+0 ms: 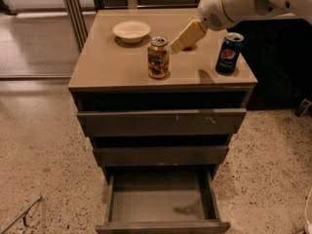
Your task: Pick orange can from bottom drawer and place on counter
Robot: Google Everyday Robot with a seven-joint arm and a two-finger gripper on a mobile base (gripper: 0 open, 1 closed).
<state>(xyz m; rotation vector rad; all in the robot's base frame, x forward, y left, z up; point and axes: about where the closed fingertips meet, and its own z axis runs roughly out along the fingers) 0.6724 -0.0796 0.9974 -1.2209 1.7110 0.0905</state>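
The white arm is seen entering from the upper right corner, its thick rounded wrist housing held above the rear right part of the counter. From that housing the cream-coloured gripper is angled down and to the left, with its tip pointed towards the top of the orange can. The tip is held just beside the can's silver lid, and no contact between them can be made out. Whether the gripper is released or clenched cannot be told; nothing is seen grasped in it.

The orange can is stood upright on the counter, near the middle. A white bowl is placed behind it to the left, and a blue Pepsi can is stood well apart on the right. The bottom drawer is pulled fully out below.
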